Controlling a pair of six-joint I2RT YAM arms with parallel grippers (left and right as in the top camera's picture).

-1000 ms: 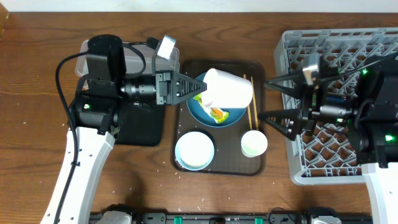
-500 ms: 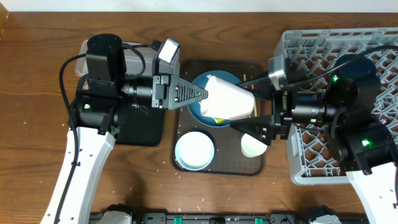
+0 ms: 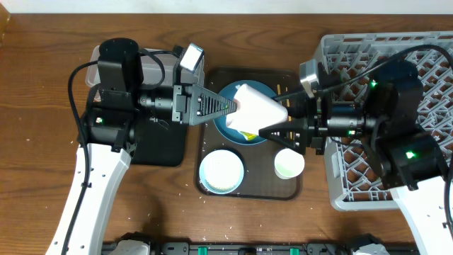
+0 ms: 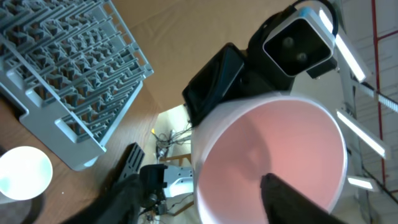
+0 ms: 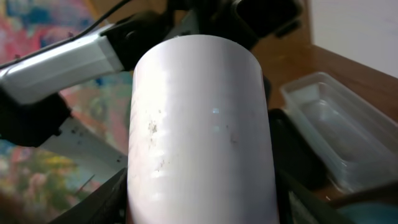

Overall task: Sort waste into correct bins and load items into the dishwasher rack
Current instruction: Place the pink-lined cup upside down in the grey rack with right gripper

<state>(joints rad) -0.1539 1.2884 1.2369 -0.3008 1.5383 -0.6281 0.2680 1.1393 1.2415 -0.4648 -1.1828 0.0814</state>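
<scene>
Overhead: landmark is the brown tray (image 3: pixel 258 180).

- Near half of tray: bowl (image 3: pixel 221 170) at left and white cup (image 3: pixel 289 163) at right. Both are upright and apart from each other.
- Far half of tray: plate (image 3: pixel 228 126), with the wrapper (image 3: pixel 247 134) lying on it and partly hidden.
- Above the tray's far half, over the plate and clear of it: pink cup (image 3: pixel 258 112), tipped on its side with its mouth toward the tray's left edge.
- Left gripper (image 3: pixel 233 106) extends from the tray's left side and is letting go of the pink cup's rim. The left wrist view shows one finger (image 4: pixel 286 199) inside the pink interior and the other outside the wall.
- Right gripper (image 3: pixel 271 113) extends from the tray's right side, fingers spread and straddling the pink cup's closed end. In the right wrist view the cup wall fills the space between them. The pads grip it.
- Just left of tray: black tray (image 3: pixel 159 149), with the tub (image 3: pixel 152 67) beyond it.
- Right of tray: rack (image 3: pixel 340 42).
</scene>
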